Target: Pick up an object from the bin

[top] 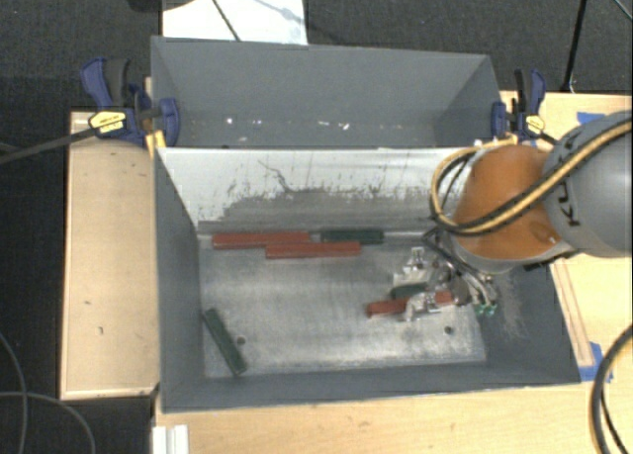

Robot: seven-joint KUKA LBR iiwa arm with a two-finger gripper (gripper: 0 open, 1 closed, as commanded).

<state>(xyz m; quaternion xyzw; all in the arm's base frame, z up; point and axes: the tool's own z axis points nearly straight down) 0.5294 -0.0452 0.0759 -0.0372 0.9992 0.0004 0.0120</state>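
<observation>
Several sticks lie on the floor of the bin (178, 294): red sticks (287, 244) and a green stick (351, 235) along the back, and a second green stick (225, 341) at the front left. The tool (427, 294) is low at the right, over one end of a short red stick (388, 310). I cannot tell whether it is wide or narrow. Nothing looks lifted yet, so the grasp and the lift seem still to do.

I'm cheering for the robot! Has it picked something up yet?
Not yet, it seems. Done: the gripper is down inside the bin, right over a short red stick near the front right. In hand: lining up on that stick, which looks to be lying on the floor. Left: grabbing and lifting it. The long red sticks by the back wall and the dark green stick at the front left lie apart.
</observation>
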